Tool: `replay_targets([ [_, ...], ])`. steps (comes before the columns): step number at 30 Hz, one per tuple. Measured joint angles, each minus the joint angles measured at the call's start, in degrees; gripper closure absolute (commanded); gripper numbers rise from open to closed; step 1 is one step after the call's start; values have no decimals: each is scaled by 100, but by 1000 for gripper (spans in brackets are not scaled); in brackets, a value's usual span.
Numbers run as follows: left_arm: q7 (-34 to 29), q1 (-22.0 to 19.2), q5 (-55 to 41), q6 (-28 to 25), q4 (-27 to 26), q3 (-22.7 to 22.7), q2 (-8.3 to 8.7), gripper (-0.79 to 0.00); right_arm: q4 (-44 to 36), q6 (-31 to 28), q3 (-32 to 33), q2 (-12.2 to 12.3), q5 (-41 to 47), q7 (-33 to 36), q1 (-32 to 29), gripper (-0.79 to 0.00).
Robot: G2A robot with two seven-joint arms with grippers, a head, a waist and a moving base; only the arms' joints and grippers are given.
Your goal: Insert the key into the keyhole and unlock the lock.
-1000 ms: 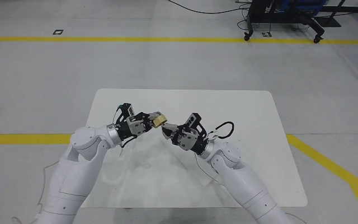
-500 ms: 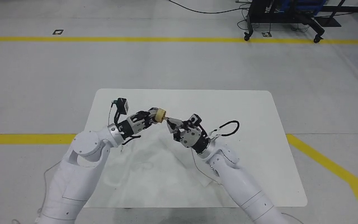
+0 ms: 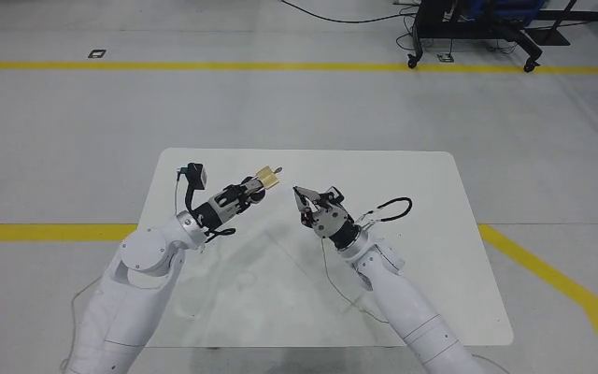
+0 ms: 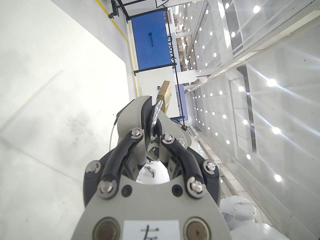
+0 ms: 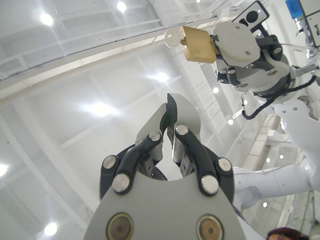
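Observation:
My left gripper (image 3: 250,188) is shut on the steel shackle (image 4: 155,112) of a brass padlock (image 3: 268,176), holding it up above the white table (image 3: 420,280). In the right wrist view a silver key (image 5: 172,38) sticks out of the padlock (image 5: 198,44), its round head free, with the left gripper (image 5: 215,48) behind the lock. My right gripper (image 5: 170,112) is shut with nothing between its pads, a short way from the key. From above, the right gripper (image 3: 300,195) sits just right of the lock, a gap between them. The padlock (image 4: 165,92) juts past the left fingertips.
The table's far edge (image 3: 308,151) lies just beyond both grippers. A black cable loop (image 3: 393,208) hangs off the right forearm. A black wheeled frame (image 3: 476,33) stands on the floor far behind, past a yellow floor line (image 3: 187,64).
The two grippers were together at the lock; now they are apart. The right gripper has let go of the key and drawn back. The left gripper has carried the lock farther away.

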Motion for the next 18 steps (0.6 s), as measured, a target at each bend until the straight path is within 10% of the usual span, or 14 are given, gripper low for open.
replay_targets([
  [11, -1061, -157, -528, 126, 175, -59, 30, 0, -893, -1424, 793, 243, -3105, -565, -362, -785],
  [18, -2566, -497, -785, 930, 673, -224, 143, 0, -883, -1372, 784, 241, -2512, -520, -358, -785],
])
